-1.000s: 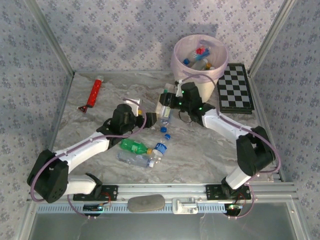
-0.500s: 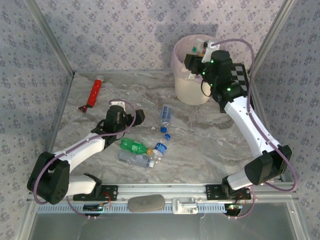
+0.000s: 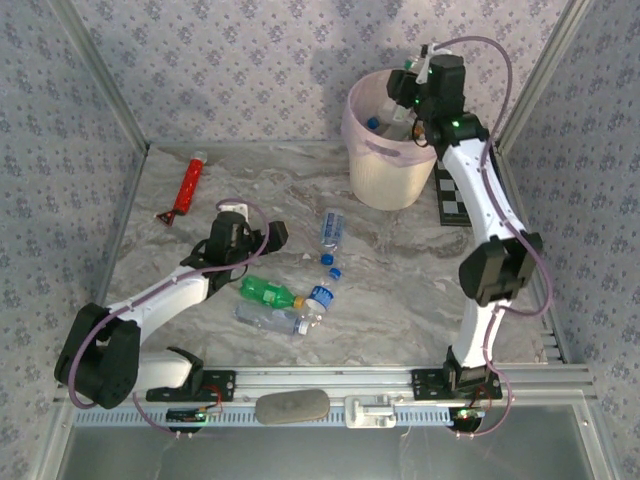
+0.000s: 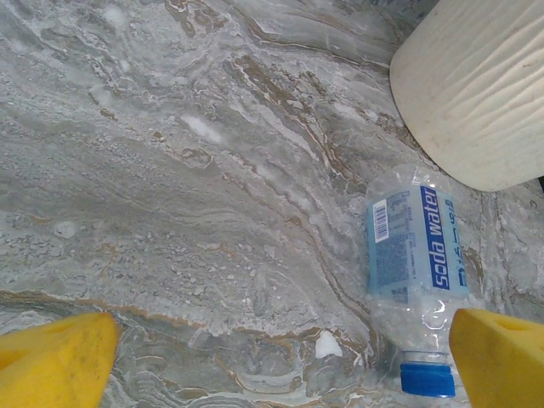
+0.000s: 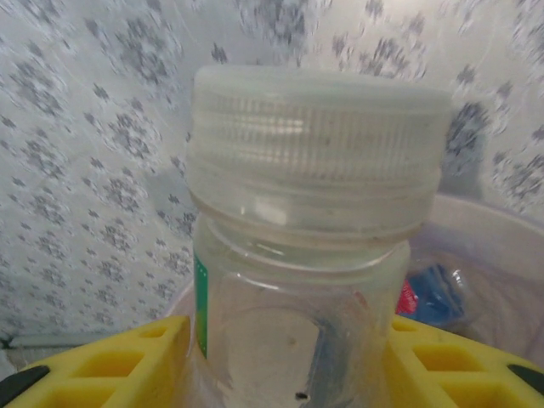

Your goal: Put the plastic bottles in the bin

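we are seeing our right claw pinching a clear white-capped bottle over the rim of the bin, long axis standing up crosswise to the fingers, cap uppermost. our left claw is gaping wide, holding nothing, above the table; a soda water bottle is lying just ahead, blue cap toward its right finger.

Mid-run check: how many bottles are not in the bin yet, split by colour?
Green: 1, the green bottle lying on the table.
Clear: 4, the soda water bottle, the blue-labelled bottle and the nearest clear bottle on the table, plus the white-capped bottle held in the right gripper over the bin.
Total: 5.
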